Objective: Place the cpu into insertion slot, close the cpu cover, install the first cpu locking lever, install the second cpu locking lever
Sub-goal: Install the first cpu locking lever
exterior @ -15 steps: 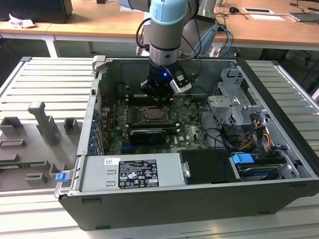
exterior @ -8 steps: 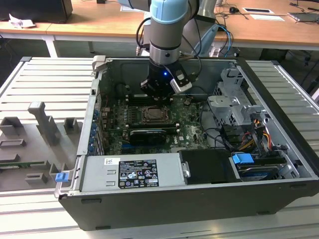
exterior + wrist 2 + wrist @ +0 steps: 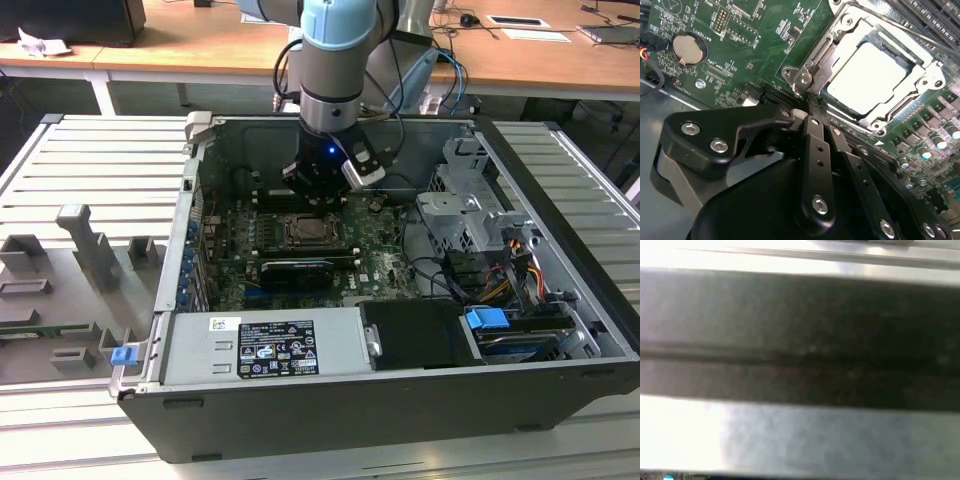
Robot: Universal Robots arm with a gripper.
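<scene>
In the second wrist view the gripper (image 3: 812, 102) reaches from the lower part of the frame toward the centre, its two black fingers (image 3: 816, 145) pressed together with no gap between them, so it is clenched and grasps nothing that can be made out; the tips sit right at the corner of the silvery metal frame around the socket. Just beyond them, in the upper right of that frame, the cpu (image 3: 871, 75) lies flat inside the insertion slot (image 3: 875, 127), its pale metal top showing through the cut-out of the cpu cover (image 3: 840, 47), which lies down over it. A thin metal locking lever (image 3: 900, 30) runs along the far side of the socket. The green motherboard (image 3: 740, 55) spreads to the upper left, carrying a round coin battery (image 3: 689, 48). In the exterior view the gripper (image 3: 318, 192) hangs from the arm (image 3: 335, 60) at the upper centre, inside the open computer case (image 3: 400, 400), directly above the socket (image 3: 308, 232) at the middle of the frame. The case rests on a grey ribbed table (image 3: 90, 160), with wooden desks across the top.
</scene>
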